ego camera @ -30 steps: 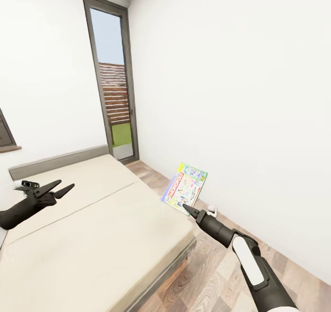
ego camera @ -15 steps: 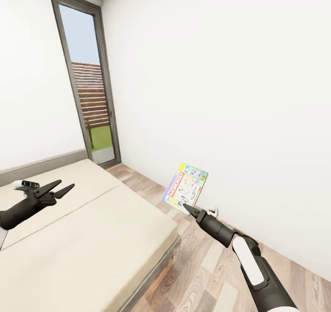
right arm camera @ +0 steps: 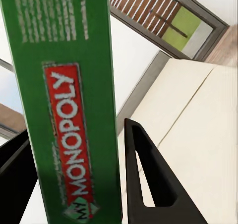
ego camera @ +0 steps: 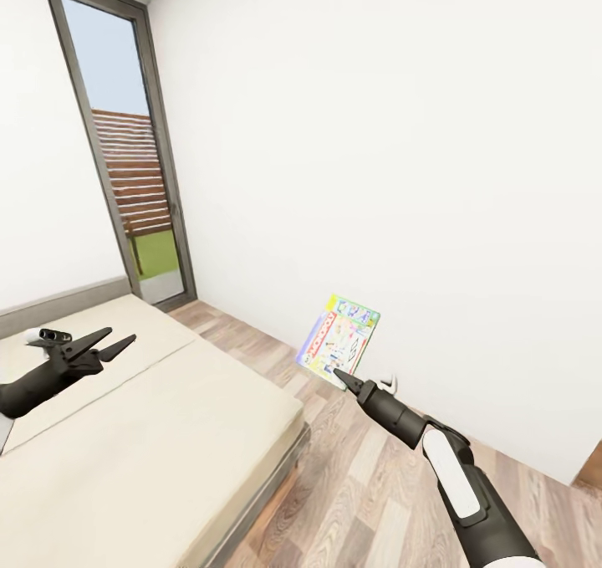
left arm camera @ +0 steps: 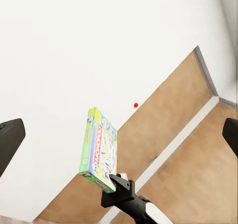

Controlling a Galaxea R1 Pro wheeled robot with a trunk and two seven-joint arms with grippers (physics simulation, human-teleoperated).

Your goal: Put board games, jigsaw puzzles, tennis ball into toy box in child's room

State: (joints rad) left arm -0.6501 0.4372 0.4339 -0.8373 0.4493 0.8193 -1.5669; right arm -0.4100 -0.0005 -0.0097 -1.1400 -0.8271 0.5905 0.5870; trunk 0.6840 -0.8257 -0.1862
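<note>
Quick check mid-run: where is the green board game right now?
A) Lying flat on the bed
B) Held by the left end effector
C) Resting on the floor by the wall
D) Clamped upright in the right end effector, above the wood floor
D: the board game stands upright in the right end effector, beside the bed; the left end effector is open and empty.

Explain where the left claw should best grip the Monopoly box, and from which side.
Probably the free upper edge of the Monopoly box, approached from the bed side. The box is thin, held nearly upright by its lower edge in the right claw; the left claw is open.
</note>
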